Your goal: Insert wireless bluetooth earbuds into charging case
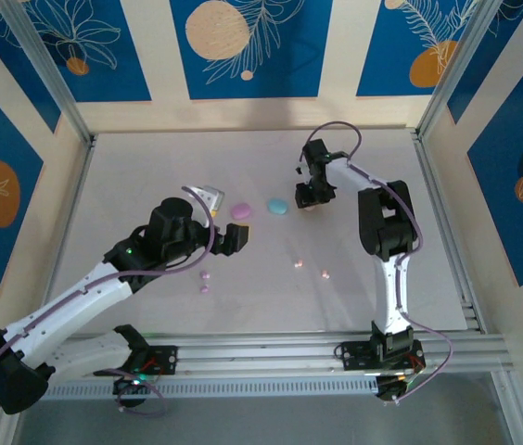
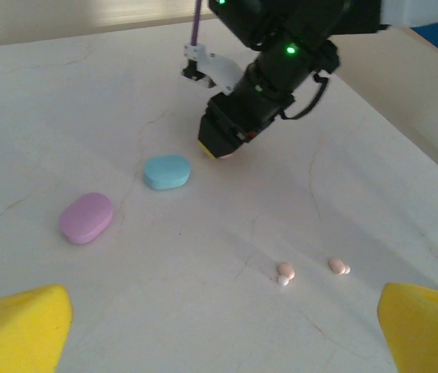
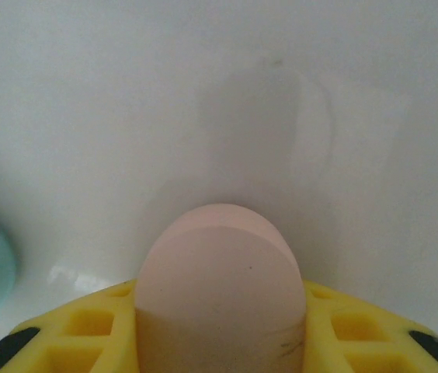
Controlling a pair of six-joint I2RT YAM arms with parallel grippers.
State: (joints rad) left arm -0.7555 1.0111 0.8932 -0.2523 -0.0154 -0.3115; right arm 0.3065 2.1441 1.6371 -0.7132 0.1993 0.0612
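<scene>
Right hand (image 1: 310,197) clenched on peach pebble-shaped plastic case (image 3: 219,287). Two tiny peach plastic earbuds (image 2: 285,271) on surface (image 1: 150,185), well apart from it. Left hand (image 1: 234,238) released, empty.

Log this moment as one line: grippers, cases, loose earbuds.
right gripper: shut on peach case | left gripper: open, empty | lilac case, blue case: closed, on table | peach earbuds: loose on table
</scene>
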